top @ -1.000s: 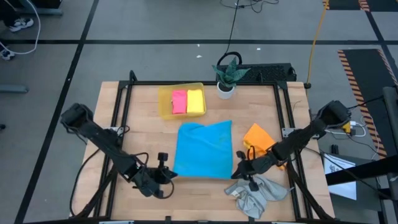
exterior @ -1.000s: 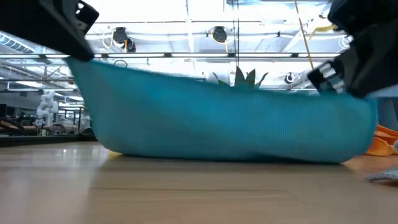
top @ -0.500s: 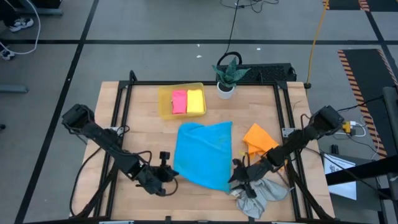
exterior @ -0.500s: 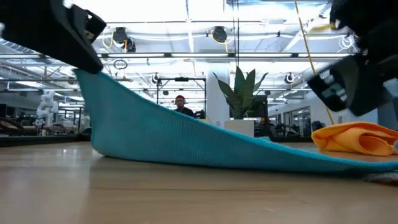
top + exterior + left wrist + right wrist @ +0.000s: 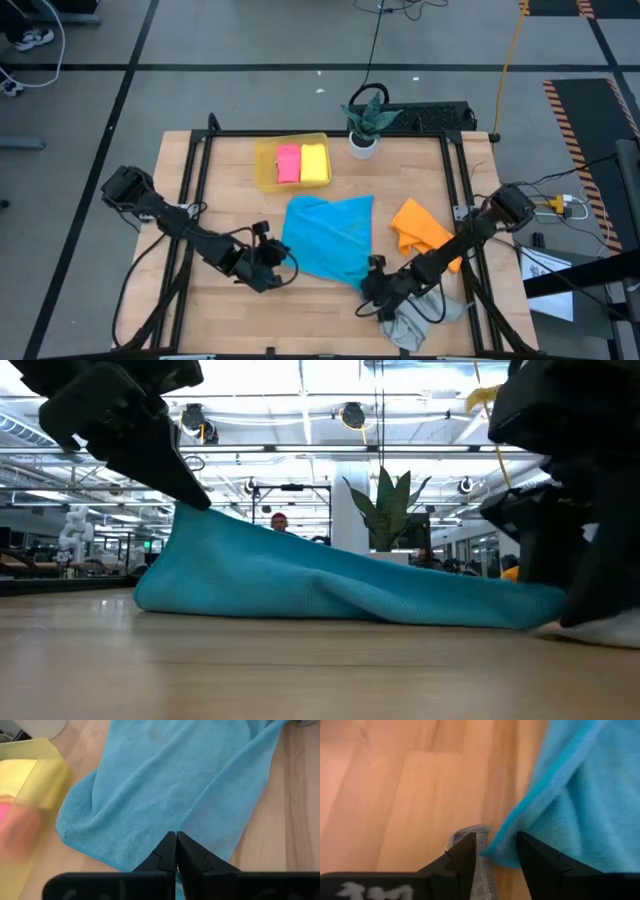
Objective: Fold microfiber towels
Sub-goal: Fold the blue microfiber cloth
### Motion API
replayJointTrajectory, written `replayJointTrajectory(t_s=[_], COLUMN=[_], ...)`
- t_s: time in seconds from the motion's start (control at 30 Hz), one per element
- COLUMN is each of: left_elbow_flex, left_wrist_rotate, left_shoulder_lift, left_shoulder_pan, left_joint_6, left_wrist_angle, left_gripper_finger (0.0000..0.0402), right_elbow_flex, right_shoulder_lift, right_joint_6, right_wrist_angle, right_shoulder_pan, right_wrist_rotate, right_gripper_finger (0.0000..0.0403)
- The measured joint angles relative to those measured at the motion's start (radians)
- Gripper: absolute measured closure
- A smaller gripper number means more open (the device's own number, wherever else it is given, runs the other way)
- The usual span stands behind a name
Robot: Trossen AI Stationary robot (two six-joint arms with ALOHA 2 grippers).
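While pink towel (image 5: 288,163) and yellow towel (image 5: 315,162) lying folded in tray (image 5: 264,171): left gripper (image 5: 272,272) pinching blue towel (image 5: 330,240) edge; right gripper (image 5: 375,290) open beside corner; orange towel (image 5: 420,226), grey towel (image 5: 415,318) waiting.

Grey floor (image 5: 250,40) with dark lines; ceiling lights (image 5: 350,415); potted plant (image 5: 365,120).

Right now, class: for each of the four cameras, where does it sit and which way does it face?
High: overhead, facing down; both arms, blue towel.
Low: table height, facing the room; blue towel, dark arms.
Left wrist: on the left arm; shut left pincer holding blue towel.
Right wrist: on the right arm; open right pincer around towel's corner.
All share the towel.
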Motion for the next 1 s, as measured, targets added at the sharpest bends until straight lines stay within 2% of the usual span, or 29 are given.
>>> replayJointTrajectory(t_s=[0.13, 0.3, 0.4, 0.53, 0.7, 0.87, 1.0], left_elbow_flex=[0.0, 0.0, 0.0, 0.005, 0.069, 0.193, 0.321], left_wrist_rotate=[0.0, 0.0, 0.005, 0.026, -0.013, -0.024, -0.028], left_shoulder_lift=[0.0, 0.0, -0.009, -0.064, -0.17, -0.235, -0.24], left_shoulder_pan=[-0.015, -0.045, -0.076, -0.14, -0.207, -0.271, -0.307], left_joint_6=[0.004, 0.027, 0.082, 0.187, 0.297, 0.503, 0.649], left_wrist_angle=[0.0, 0.004, 0.034, 0.081, 0.144, 0.249, 0.247], left_gripper_finger=[0.0397, 0.0387, 0.0397, 0.0392, 0.0398, 0.0398, 0.0396], right_elbow_flex=[0.0, 0.0, 0.0, 0.0, 0.0, 0.0, 0.0], right_shoulder_lift=[-0.011, -0.032, -0.08, -0.207, -0.397, -0.518, -0.569], right_joint_6=[0.003, 0.003, 0.002, -0.032, -0.199, -0.419, -0.51], right_wrist_angle=[-0.01, -0.048, -0.083, -0.084, 0.034, 0.254, 0.393], right_shoulder_pan=[0.003, 0.003, 0.011, 0.048, 0.119, 0.174, 0.2], right_wrist_rotate=[0.087, 0.09, 0.119, 0.194, 0.304, 0.3, 0.297], right_gripper_finger=[0.0304, 0.0368, 0.0397, 0.0396, 0.04, 0.0401, 0.0402])
